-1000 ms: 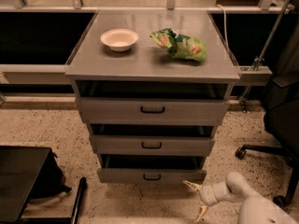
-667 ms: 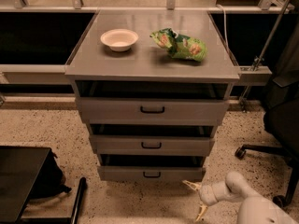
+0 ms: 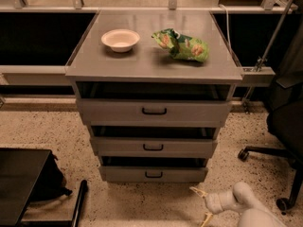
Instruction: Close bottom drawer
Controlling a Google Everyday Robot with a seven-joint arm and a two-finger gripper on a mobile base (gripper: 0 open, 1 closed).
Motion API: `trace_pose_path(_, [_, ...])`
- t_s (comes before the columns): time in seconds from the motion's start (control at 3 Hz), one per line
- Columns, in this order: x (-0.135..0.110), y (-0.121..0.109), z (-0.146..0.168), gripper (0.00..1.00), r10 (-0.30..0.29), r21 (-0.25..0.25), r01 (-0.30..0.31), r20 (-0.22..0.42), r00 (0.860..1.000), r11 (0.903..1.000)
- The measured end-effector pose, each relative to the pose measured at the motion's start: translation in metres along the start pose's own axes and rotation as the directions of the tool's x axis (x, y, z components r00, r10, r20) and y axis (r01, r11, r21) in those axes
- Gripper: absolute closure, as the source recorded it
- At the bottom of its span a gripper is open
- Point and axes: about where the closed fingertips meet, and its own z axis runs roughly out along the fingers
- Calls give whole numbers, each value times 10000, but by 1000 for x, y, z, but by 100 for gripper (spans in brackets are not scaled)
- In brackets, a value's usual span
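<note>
The bottom drawer (image 3: pixel 123 173) is the lowest grey front of the three-drawer cabinet (image 3: pixel 151 65), with a small dark pull handle (image 3: pixel 154 174) at its middle. It stands a little pulled out, with a dark gap above its front. My gripper (image 3: pixel 202 205) is low over the floor to the drawer's front right, just below its right corner and apart from it. Its two yellowish fingers (image 3: pixel 198 191) are spread open and hold nothing.
The middle drawer (image 3: pixel 118 146) and top drawer (image 3: pixel 113 111) also stand a little open. A white bowl (image 3: pixel 120 39) and a green chip bag (image 3: pixel 182 45) lie on the cabinet top. An office chair base (image 3: pixel 265 152) is at the right, a black bag (image 3: pixel 45 181) at the left.
</note>
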Motion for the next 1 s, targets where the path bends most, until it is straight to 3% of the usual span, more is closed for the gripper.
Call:
trace_pose_path(0.67, [-5,-22,-14,0,-314,955,312,4,9995,9949])
trace_pose_path(1.0, [-6,-47,-13,0,504,1192,-444,-480,9976,9919])
